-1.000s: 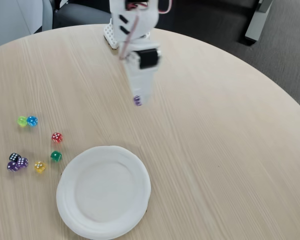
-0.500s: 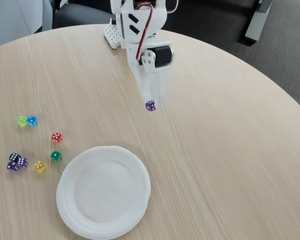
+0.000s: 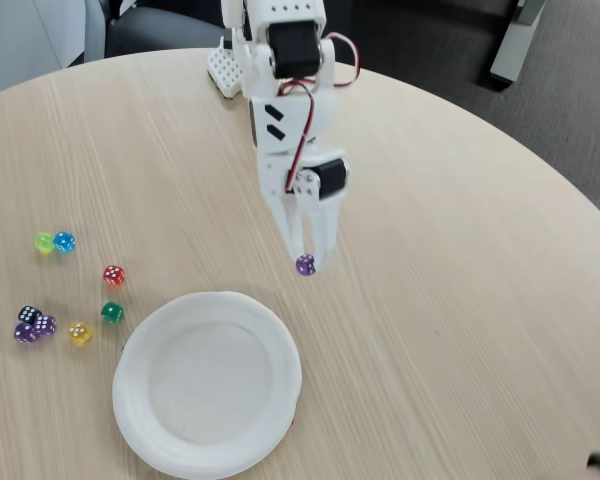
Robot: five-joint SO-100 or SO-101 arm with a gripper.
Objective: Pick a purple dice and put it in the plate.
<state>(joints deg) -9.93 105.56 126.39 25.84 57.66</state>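
Gripper (image 3: pixel 306 262) points down, fingers pinched on the purple dice (image 3: pixel 305 265). Dice sits just past the plate (image 3: pixel 208 382) rim, up and right of it in the fixed view, over bare table (image 3: pixel 460 300), not over the plate. Left of the plate: loose dice cluster, with a red one (image 3: pixel 113 275), green one (image 3: pixel 112 312), yellow one (image 3: pixel 79 333), two more purple (image 3: pixel 35 328) beside a near-black die (image 3: pixel 28 314), plus a lime-and-blue pair (image 3: pixel 55 242) further up.

The fixed view looks down steeply on the round tabletop (image 3: pixel 460 300) from the side opposite the arm's base (image 3: pixel 223 70), at moderate distance.
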